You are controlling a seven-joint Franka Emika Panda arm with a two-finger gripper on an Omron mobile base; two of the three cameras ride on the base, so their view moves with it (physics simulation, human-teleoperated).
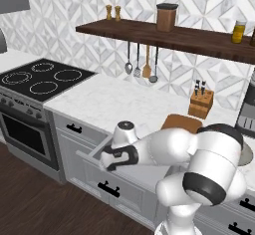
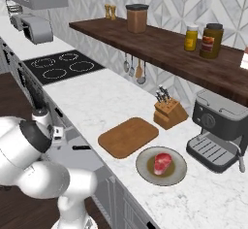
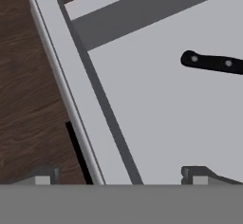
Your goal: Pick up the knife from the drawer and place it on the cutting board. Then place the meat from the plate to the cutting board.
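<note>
The knife lay flat on the grey floor of the open drawer, its black handle ahead of the pincer and off toward the right-hand fingertip, well apart from both tips. The pincer was released, its fingers spread wide and holding nothing; it hung over the drawer's front edge, one tip above the wooden floor outside the drawer and the other above the drawer's floor. In the left base view the pincer pointed down into the drawer below the counter edge. Beyond the pincer, up on the counter, the cutting board lay bare. Just beside the board, farther from the pincer, stood the plate with the meat resting on it. Behind the board stood a knife block, and past the plate a coffee machine.
</note>
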